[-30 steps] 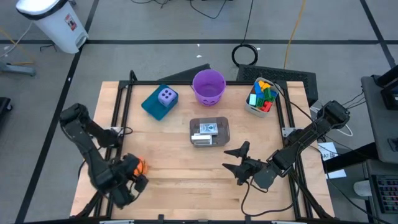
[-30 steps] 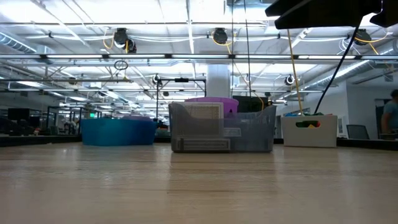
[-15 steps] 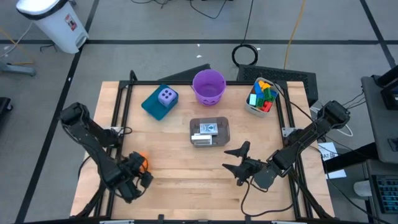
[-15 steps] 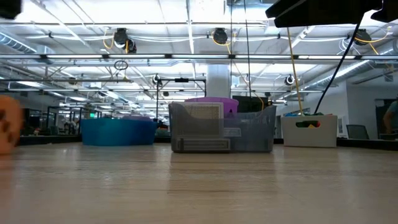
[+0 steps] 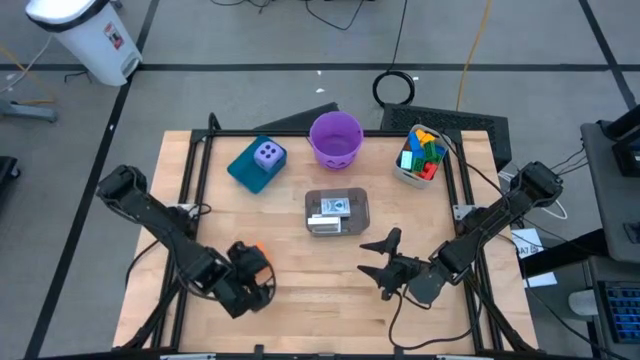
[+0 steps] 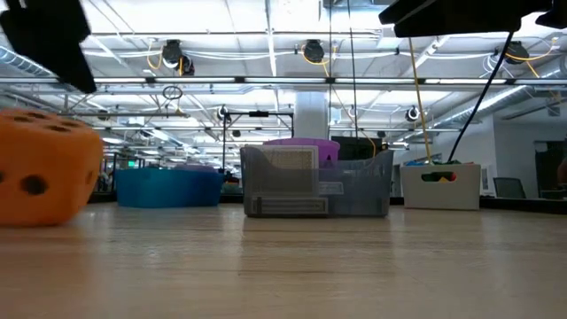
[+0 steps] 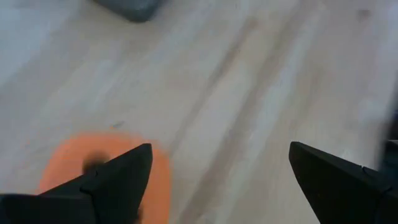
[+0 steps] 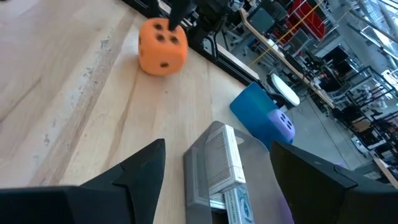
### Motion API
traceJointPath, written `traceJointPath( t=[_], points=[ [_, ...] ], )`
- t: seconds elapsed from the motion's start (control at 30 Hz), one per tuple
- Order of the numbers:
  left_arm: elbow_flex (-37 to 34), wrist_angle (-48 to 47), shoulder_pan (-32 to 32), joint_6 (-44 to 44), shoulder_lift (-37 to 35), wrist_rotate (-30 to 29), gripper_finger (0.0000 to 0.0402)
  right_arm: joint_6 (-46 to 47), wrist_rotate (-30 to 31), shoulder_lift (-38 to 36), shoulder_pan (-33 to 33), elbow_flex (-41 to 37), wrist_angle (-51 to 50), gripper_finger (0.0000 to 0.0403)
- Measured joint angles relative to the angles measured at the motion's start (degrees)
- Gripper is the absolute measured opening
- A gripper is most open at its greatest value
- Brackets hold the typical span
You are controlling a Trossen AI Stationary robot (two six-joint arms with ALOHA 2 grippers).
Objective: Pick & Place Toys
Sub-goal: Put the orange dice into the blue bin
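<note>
The orange die [image 5: 252,250] rests on the table near the front left; it also shows in the low view [image 6: 44,173] and the right wrist view [image 8: 163,46]. My left gripper [image 5: 255,272] is open right at it, and the die [image 7: 68,165] lies beside one finger, outside the gap. My right gripper [image 5: 378,252] is open and empty at the front right. The purple die [image 5: 268,154] sits on top of the teal bin [image 5: 250,170]. Printed cards lie in a clear tub [image 5: 337,212]. Coloured blocks fill a white tub [image 5: 420,155]. My left gripper has one finger [image 7: 118,180] against the side of the orange die [image 7: 62,174], coming from above and slanting. The finger hides the meeting place, so I cannot tell whether it touches. The die sits on the table, outside the open gap.
A purple bucket [image 5: 335,138] stands at the far middle, between the teal bin and the white tub. The clear tub [image 6: 314,182] stands mid-table. Bare wood lies between the two grippers along the near edge. Black frame rails run along the table's left and right sides.
My left gripper has gone toward the table's right edge and a little toward the far edge. The orange die has moved along with it toward the right, coming into the low view from the left.
</note>
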Motion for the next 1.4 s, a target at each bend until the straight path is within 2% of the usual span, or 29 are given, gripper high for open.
traceJointPath(
  t=[0.1, 0.2, 0.37, 0.47, 0.57, 0.7, 0.77, 0.87, 0.97, 1.13, 1.27, 1.4],
  points=[
    [0.04, 3.81, 2.14, 5.23, 0.00, 3.45, 0.0381, 0.01, 0.00, -0.01, 0.00, 0.00, -0.02, 0.0263],
    [0.04, 3.18, 3.71, 7.26, 0.00, 8.30, 0.0373, 0.00, 0.03, -0.01, 0.00, 0.00, 0.00, 0.0263],
    [1.26, -4.44, 5.99, 3.27, 0.03, 18.20, 0.0354, -0.08, 0.13, -0.01, 0.00, 0.00, 0.00, 0.0263],
    [5.35, -7.48, 6.12, 3.93, 0.02, 16.58, 0.0345, -0.12, 0.18, -0.01, -0.14, 0.00, 0.02, 0.0263],
    [9.62, -7.20, 5.64, 9.01, 0.02, 16.46, 0.0340, 0.01, 0.20, -0.01, -0.24, 0.00, 0.02, 0.0263],
    [12.79, -8.57, 4.11, 15.22, -0.07, 12.24, 0.0340, 0.01, 0.22, -0.01, -0.24, 0.00, 0.00, 0.0263],
    [12.80, -13.27, 3.41, 14.51, -0.04, 10.65, 0.0340, 0.01, 0.20, -0.01, -0.24, 0.00, 0.00, 0.0263],
    [12.45, -23.57, 2.58, 7.18, -0.02, 8.79, 0.0340, 0.02, 0.20, -0.01, -0.24, 0.00, 0.00, 0.0263],
    [10.11, -26.26, 2.49, 3.21, 0.54, 8.27, 0.0340, 0.03, 0.20, -0.01, -0.24, 0.00, 0.00, 0.0263],
    [5.08, -25.80, 1.84, 9.30, 2.63, 11.71, 0.0340, 0.03, 0.20, -0.01, -0.24, 0.00, 0.00, 0.0263],
    [3.94, -27.96, 2.44, 14.61, 5.28, 15.05, 0.0340, 0.03, 0.20, -0.01, -0.24, 0.00, 0.02, 0.0263],
    [3.91, -29.25, 2.35, 20.87, 7.83, 12.63, 0.0340, 0.03, 0.20, -0.01, -0.24, 0.00, 0.02, 0.0263]
  ],
)
